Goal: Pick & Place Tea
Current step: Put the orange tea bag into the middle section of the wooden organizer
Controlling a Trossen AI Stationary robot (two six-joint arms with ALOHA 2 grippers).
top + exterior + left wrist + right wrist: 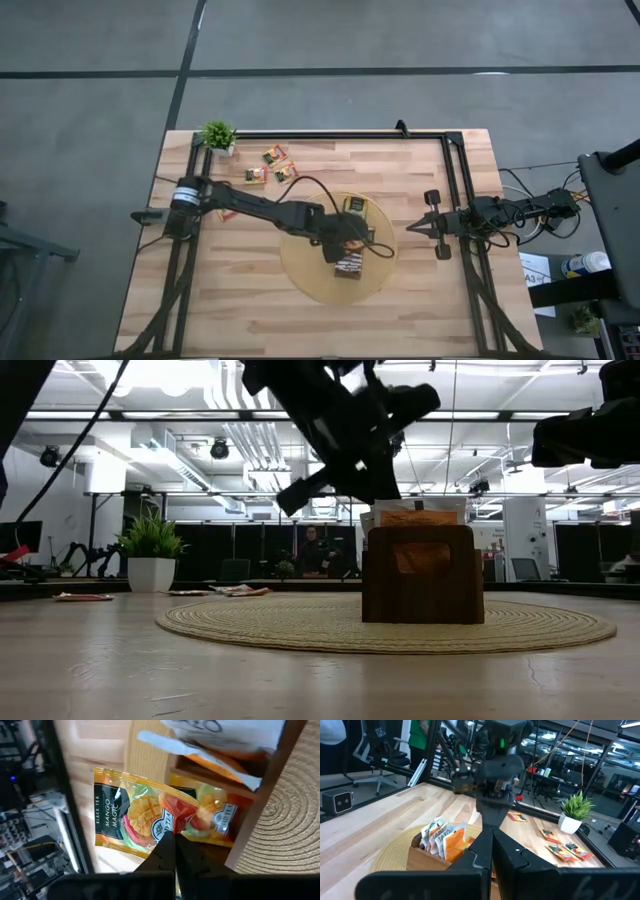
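A pale wooden table (420, 290) is seen from above, with a round woven disc (300, 270) lying near its middle; every place below is given from that disc. On the disc a long narrow brown box (347, 266) stands, already stuffed with sachets.

The left gripper (345, 240) hangs over the disc, directly above the box. Its fingers are pressed together on one mango tea sachet (150, 820), which is held just at the box's open top. By judgement, the sachet's long axis must be lined up with the box slot before it is lowered.

The right gripper (415, 228) waits just off the disc's right edge, pressed together and empty.

Beyond the disc's far-left edge, toward the small potted plant (218, 135), three loose sachets (272, 155) are counted, possibly with a fourth under the left arm.
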